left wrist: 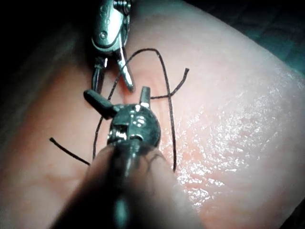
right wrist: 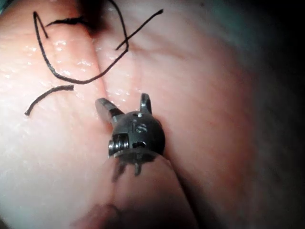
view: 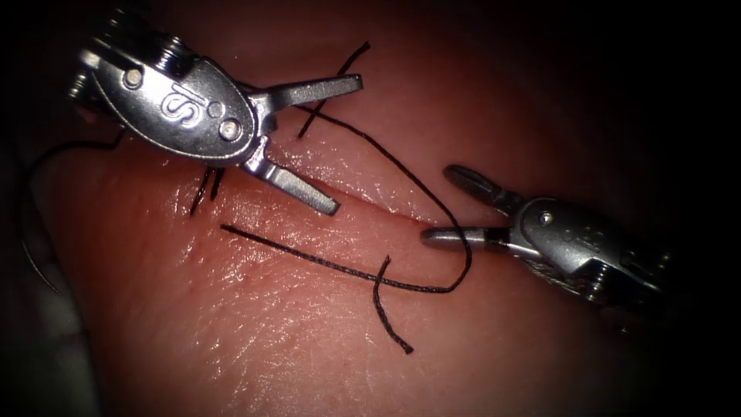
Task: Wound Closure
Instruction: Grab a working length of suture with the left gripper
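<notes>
- The tissue point(view: 270, 347) takes up most of the endoscope view. Its cut point(view: 370, 197) runs from about 10 o'clock down towards 3 o'clock.
- The left tool point(view: 346, 144) comes in from 10 o'clock with its jaws spread wide, one on each side of the cut. We see nothing pinched between them. In its own wrist view point(left wrist: 118, 93) the jaws are parted in the same way.
- The right tool point(view: 438, 205) sits at 3 o'clock over the cut, jaws apart and holding nothing. Its wrist view point(right wrist: 123, 101) also shows them spread.
- The thread point(view: 324, 262) lies loose on the tissue. It starts left of the cut and runs towards 4 o'clock. It then curls round just beside the right tool's lower jaw and crosses the cut up towards 12 o'clock, under the left tool's upper jaw.
- A short cut end point(view: 386, 309) crosses that strand near 6 o'clock.
- Two short dark ends point(view: 204, 189) stand at the cut, just below the left tool.
- We see a faint curved line point(view: 35, 262) at 9 o'clock, off the tissue. We cannot tell if it is the needle.
</notes>
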### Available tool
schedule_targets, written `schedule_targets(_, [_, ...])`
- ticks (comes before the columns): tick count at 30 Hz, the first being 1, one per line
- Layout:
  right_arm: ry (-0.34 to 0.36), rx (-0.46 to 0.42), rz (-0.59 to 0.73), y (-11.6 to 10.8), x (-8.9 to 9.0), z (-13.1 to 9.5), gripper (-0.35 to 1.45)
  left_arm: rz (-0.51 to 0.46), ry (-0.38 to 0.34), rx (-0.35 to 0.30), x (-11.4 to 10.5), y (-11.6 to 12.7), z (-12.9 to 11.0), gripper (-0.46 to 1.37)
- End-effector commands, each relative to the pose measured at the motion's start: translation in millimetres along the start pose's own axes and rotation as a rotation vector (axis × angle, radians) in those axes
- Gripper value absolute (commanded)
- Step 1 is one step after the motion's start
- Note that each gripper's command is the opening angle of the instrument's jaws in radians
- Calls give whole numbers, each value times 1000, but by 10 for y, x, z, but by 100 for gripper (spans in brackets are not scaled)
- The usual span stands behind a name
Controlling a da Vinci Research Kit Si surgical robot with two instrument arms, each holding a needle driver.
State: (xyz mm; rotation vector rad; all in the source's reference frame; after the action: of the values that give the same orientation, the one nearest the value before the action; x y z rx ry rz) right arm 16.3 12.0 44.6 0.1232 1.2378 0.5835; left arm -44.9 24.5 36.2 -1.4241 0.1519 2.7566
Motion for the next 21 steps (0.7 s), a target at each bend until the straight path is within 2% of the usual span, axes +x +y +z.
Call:
schedule_targets(1, [0,8,0,0,-1,0,129,14,-15,-4,0,1,4,72])
schedule_targets(14, [-14,18,-10,-6,-8,-3,129,125,-184,-9,-1,15,46,72])
schedule_targets(17, [-16,21,-11,-7,-9,-5,128,161,-246,-6,-3,15,54,73])
schedule_targets(21, [-15,25,-12,-9,-9,-9,128,181,-274,9,-11,13,63,69])
